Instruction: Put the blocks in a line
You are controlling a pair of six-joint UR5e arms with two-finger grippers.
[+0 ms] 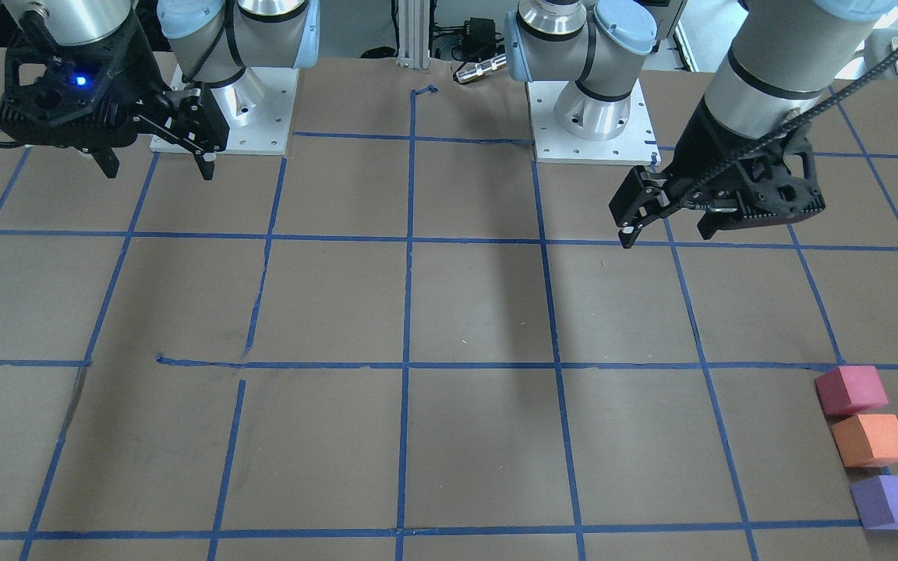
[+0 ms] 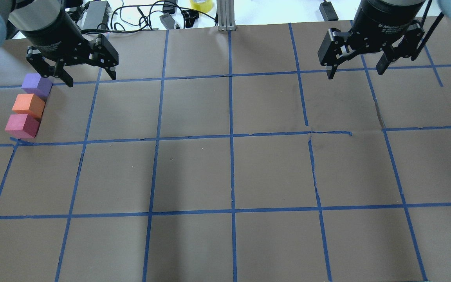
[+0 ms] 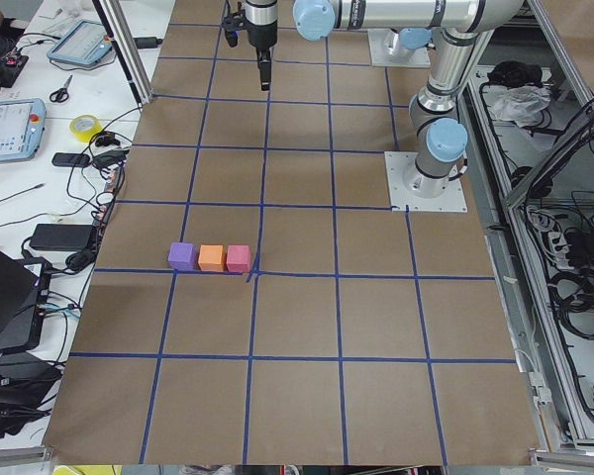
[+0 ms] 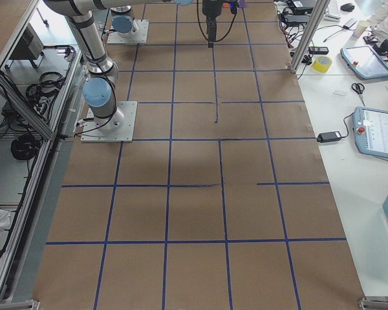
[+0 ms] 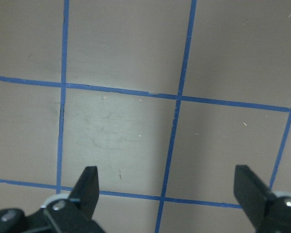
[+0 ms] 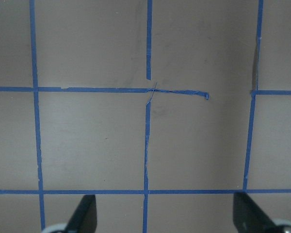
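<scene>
Both sets of jaws are released and spread wide, with nothing between them; each wrist camera shows only brown paper and blue tape (image 5: 177,97) between the fingertips. The left gripper (image 2: 91,78) hangs above the table (image 2: 194,176), off to the side of the orange block (image 2: 28,105) that faces the table's middle. The right gripper (image 2: 354,73) hangs well apart from the orange block, over the opposite half of the table.

The orange block sits in the middle of a short straight row. The purple block (image 2: 36,85) lies close against its side away from the robot. The pinkish-red block (image 2: 22,126) lies close against its side toward the robot, beside a crossing of the tape lines. All three rest flat on the paper, and neither gripper touches them.
</scene>
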